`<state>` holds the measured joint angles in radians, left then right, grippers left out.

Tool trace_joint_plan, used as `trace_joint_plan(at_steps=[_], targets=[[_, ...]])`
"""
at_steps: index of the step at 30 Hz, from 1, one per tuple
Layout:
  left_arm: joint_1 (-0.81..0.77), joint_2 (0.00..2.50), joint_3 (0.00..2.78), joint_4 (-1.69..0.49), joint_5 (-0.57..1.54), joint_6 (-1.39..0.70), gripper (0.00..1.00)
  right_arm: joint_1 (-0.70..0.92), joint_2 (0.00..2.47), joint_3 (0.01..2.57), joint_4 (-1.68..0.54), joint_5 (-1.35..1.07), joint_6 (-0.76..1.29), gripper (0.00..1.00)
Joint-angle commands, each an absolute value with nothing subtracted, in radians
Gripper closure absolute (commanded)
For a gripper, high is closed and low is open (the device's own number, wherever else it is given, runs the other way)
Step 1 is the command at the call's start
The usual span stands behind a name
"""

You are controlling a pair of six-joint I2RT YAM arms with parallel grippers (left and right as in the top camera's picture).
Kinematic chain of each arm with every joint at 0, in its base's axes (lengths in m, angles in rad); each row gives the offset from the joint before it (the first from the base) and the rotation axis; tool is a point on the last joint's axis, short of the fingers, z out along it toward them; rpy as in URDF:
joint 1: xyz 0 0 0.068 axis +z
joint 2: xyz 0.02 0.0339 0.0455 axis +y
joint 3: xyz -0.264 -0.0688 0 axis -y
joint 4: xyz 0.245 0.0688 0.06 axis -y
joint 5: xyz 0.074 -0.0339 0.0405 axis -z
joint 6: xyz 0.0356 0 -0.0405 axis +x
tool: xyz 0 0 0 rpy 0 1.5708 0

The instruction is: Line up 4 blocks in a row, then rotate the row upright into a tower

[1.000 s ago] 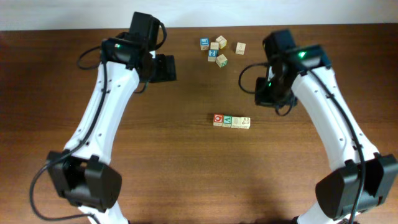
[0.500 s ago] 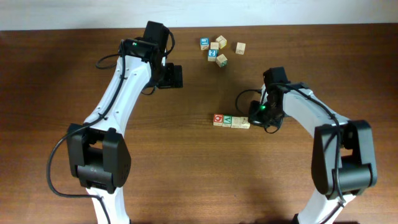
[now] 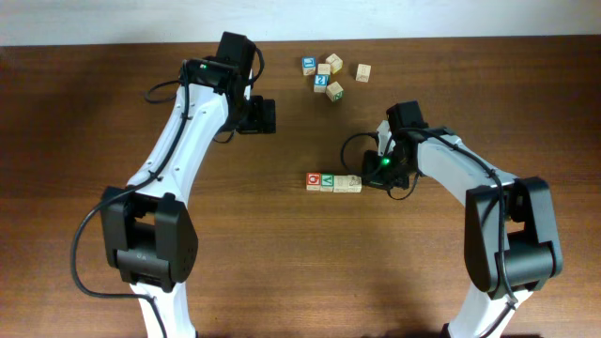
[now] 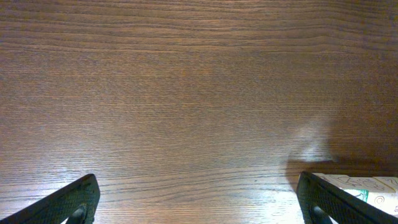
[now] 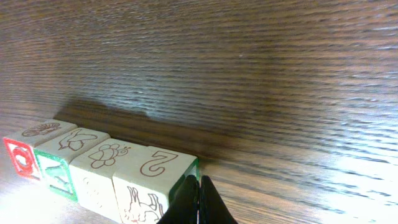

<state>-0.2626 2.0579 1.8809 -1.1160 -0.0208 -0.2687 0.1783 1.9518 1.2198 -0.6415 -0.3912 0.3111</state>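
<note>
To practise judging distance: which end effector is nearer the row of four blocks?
Right. The right end effector, shut, is at the right end of the row; the left end effector, open, is far off, up and to the left.

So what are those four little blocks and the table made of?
The four blocks look like pale, matte wood, probably unvarnished: cream faces with printed outline pictures and red and green ink. The table looks like dark wood or wood-look laminate: long grain lines, slight sheen.
</note>
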Motion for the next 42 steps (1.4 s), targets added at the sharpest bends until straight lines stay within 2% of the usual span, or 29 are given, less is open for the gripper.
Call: trace_joint_plan(at_steps=[1, 14, 15, 18, 19, 20, 21, 22, 23, 24, 25, 28, 30, 31, 33, 34, 35, 42], targets=[[-0.261, 2.069, 1.880, -1.113, -0.010, -0.252, 0.01, 0.185, 1.961, 1.216, -0.638, -0.419, 0.331, 0.96], [-0.254, 2.069, 1.881, -1.113, -0.007, -0.252, 0.01, 0.230, 1.961, 1.222, -0.609, -0.434, 0.421, 0.94], [-0.243, 2.069, 1.885, -1.105, 0.034, -0.252, 0.01, 0.207, 1.959, 1.249, -0.647, -0.433, 0.418, 0.89], [-0.208, 2.069, 1.893, -1.104, 0.211, -0.147, 0.00, 0.128, 1.958, 1.380, -0.817, -0.434, 0.319, 0.89], [-0.197, 2.069, 1.893, -1.109, 0.294, -0.080, 0.00, 0.110, 1.958, 1.423, -0.873, -0.437, 0.283, 0.87], [-0.185, 2.069, 1.893, -1.136, 0.424, 0.040, 0.00, 0.104, 1.958, 1.459, -0.934, -0.439, 0.249, 0.62], [-0.184, 2.070, 1.893, -1.151, 0.446, 0.081, 0.00, 0.104, 1.959, 1.460, -0.951, -0.446, 0.240, 0.59], [-0.184, 2.073, 1.893, -1.168, 0.445, 0.113, 0.05, 0.105, 1.963, 1.458, -0.959, -0.450, 0.240, 0.60], [-0.184, 2.076, 1.893, -1.182, 0.422, 0.129, 0.11, 0.106, 1.966, 1.458, -0.962, -0.453, 0.240, 0.66], [-0.185, 2.078, 1.893, -1.196, 0.419, 0.129, 0.10, 0.106, 1.967, 1.458, -0.962, -0.453, 0.240, 0.71], [-0.185, 2.078, 1.893, -1.211, 0.424, 0.128, 0.01, 0.106, 1.967, 1.458, -0.957, -0.453, 0.240, 0.74], [-0.188, 2.078, 1.893, -1.225, 0.423, 0.118, 0.01, 0.106, 1.967, 1.458, -0.928, -0.461, 0.245, 0.79], [-0.200, 2.078, 1.893, -1.236, 0.423, 0.118, 0.01, 0.106, 1.967, 1.458, -0.908, -0.461, 0.269, 0.91], [-0.207, 2.079, 1.893, -1.237, 0.422, 0.118, 0.00, 0.105, 1.966, 1.458, -0.908, -0.460, 0.269, 0.92], [-0.215, 2.082, 1.890, -1.237, 0.421, 0.105, 0.12, 0.103, 1.966, 1.458, -0.932, -0.461, 0.269, 0.93], [-0.215, 2.083, 1.876, -1.237, 0.419, 0.070, 0.22, 0.104, 1.967, 1.458, -0.951, -0.460, 0.267, 0.93], [-0.215, 2.083, 1.861, -1.233, 0.419, 0.059, 0.26, 0.105, 1.967, 1.458, -0.954, -0.460, 0.265, 0.93], [-0.215, 2.134, 1.850, -1.201, 0.382, -0.011, 0.29, 0.105, 1.969, 1.390, -0.939, -0.503, 0.166, 0.94]])
